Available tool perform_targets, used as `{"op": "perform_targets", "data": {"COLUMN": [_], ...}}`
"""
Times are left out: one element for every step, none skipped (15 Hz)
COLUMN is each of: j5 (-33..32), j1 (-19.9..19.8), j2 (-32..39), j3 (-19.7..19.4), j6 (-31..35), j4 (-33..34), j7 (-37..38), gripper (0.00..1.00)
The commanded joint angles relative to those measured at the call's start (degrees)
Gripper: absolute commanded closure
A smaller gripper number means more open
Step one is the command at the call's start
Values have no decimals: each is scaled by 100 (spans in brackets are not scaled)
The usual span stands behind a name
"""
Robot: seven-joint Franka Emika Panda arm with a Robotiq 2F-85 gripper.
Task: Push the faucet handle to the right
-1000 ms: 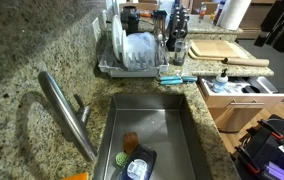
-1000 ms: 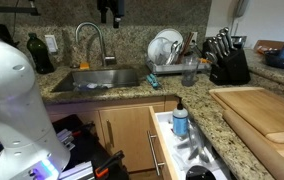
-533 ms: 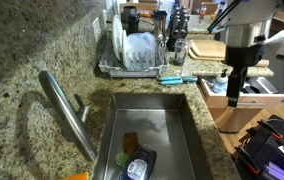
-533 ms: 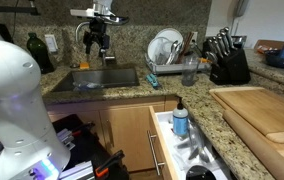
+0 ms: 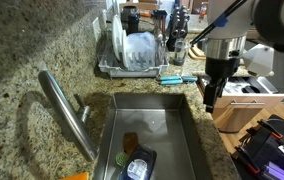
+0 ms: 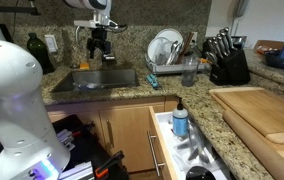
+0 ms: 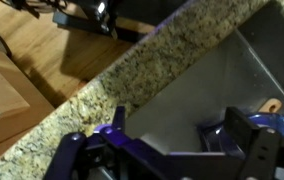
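Your gripper (image 7: 172, 152) has its fingers spread wide with nothing between them. That makes sense here, since you're pushing, not grabbing, and the side of one finger is all you need. In the wrist view it hangs right over the front rim of the sink (image 7: 207, 95), half over granite, half over basin. In an exterior view it points straight down above that same rim, high enough to clear it.

The handle (image 5: 83, 108) is on the opposite side of the sink, behind the back rim. It's a short lever sticking out by the base of the spout (image 5: 66, 110), well apart from the gripper. My guess is you need to cross the whole basin and drop in beside the lever, on the side away from the push direction. The spout is swung sideways along the back wall, away from the lever, so there's room to sneak a finger in. The rack (image 5: 132, 55) sits past the sink's end, out of your way.
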Motion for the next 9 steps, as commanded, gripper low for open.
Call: {"op": "perform_targets", "data": {"j5": [-246, -467, -707, -1114, -1381, -1460, -1196, -1293, -1320], "j1": [292, 402, 504, 603, 697, 778, 785, 846, 866], "j2": [632, 873, 1100, 1324, 1524, 1569, 1280, 1421, 1506], "j3": [291, 398, 468, 500, 471, 426, 413, 400, 390], "j6": [1589, 2094, 2578, 2993, 3234, 3272, 3109, 3201, 3229], "j4": [82, 135, 166, 249, 329, 346, 132, 193, 247], "j7": [269, 371, 508, 767, 999, 1091, 938, 1027, 1043], "gripper": [0, 0, 0, 0, 0, 0, 0, 0, 0]}}
